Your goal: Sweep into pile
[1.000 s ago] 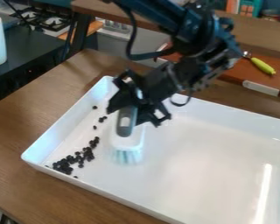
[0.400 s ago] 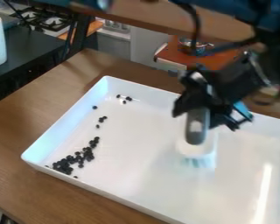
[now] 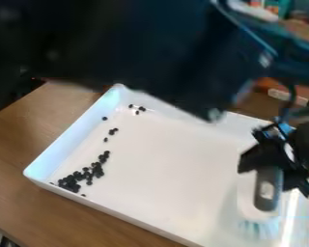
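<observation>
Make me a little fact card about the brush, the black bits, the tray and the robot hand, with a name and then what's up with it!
Brush: white with a grey handle, held over the right part of the tray, bristles pointing down
Robot hand: black gripper, holding the brush by its handle
Tray: white, with raised sides, on a brown wooden table
Black bits: biggest bunch in the tray's near left corner, a few more scattered toward the far left corner
One pile yet: no
</observation>
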